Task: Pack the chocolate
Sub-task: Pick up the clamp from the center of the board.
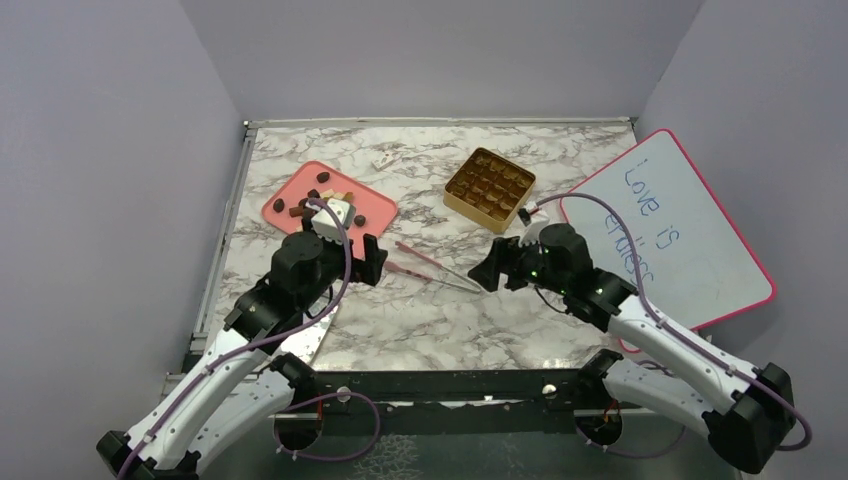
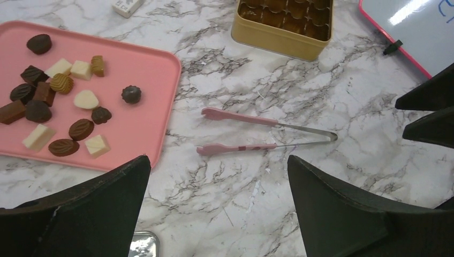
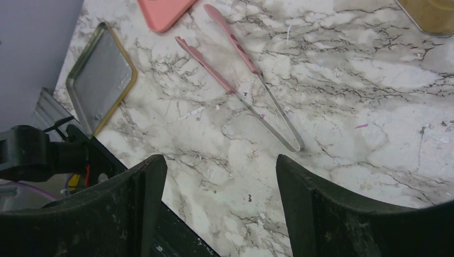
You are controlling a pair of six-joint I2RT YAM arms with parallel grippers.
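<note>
The marble table (image 1: 420, 310) carries, along its right edge, a pink-framed whiteboard (image 1: 690, 210) with blue handwriting reading "Love is" and a second line that starts "endle", its end hidden behind the right arm. Both arms reach forward from their bases and angle in towards the middle of the table. The left gripper (image 1: 378, 262) and the right gripper (image 1: 485, 270) face each other across the tweezers, each with its jaws spread apart and nothing between them (both wrist views show bare marble in the gap). The pink tray (image 1: 378, 207) lies at the far left, and the top view has the left wrist covering part of it, whereas the left wrist view shows the tray (image 2: 144, 80) plainly. The square gold box (image 1: 470, 212) with gridded compartments sits to the tray's right, near the whiteboard's corner. A silver plate with a gold rim (image 3: 101, 80) lies by the left arm's base, clearest in the right wrist view. The pink tweezers (image 1: 435, 268) lie flat on the marble, pink tips towards the tray and metal bend towards the right gripper. The chocolate (image 2: 80, 128) is all on the tray, dark, tan and cream pieces clustered loosely. A small white block (image 2: 127, 5) beyond the tray bears dark print too small to read.
</note>
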